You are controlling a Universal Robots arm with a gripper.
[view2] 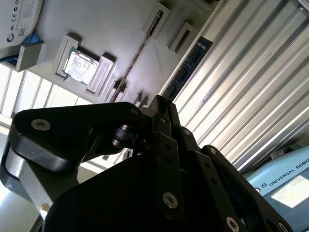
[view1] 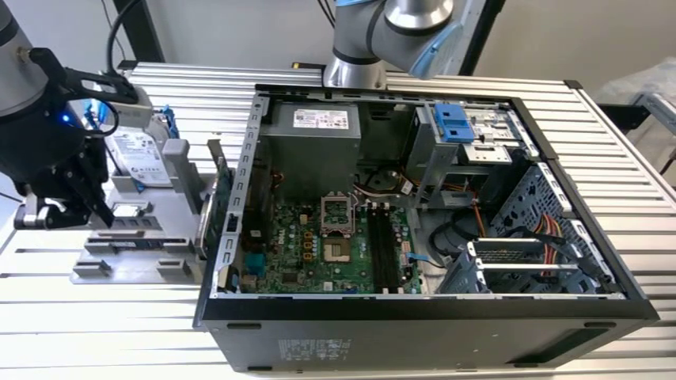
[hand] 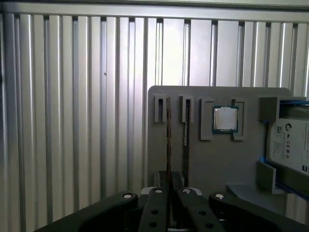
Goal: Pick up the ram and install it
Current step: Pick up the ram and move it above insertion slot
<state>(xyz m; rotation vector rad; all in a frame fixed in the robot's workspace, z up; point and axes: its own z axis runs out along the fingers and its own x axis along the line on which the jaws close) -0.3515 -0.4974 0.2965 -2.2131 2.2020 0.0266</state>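
— Where's the ram (hand: 168,126)?
— On edge above the grey holder (hand: 212,164), lengthwise along the tabletop (hand: 72,121) grooves, near end at the jaws.
— Gripped?
— Jaws narrow; gripped

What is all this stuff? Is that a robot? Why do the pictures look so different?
Yes! It is a robot arm with a gripper for a hand. The exterior view comes from a camera off the arm. Both wrist views come from cameras riding on the arm, so the black gripper looks close. On the metal table stands an open computer case, and beside it a grey holder with parts: a square chip, a hard drive and a stick of ram. The gripper hangs over that holder. It holds another stick of ram, thin and bluish.
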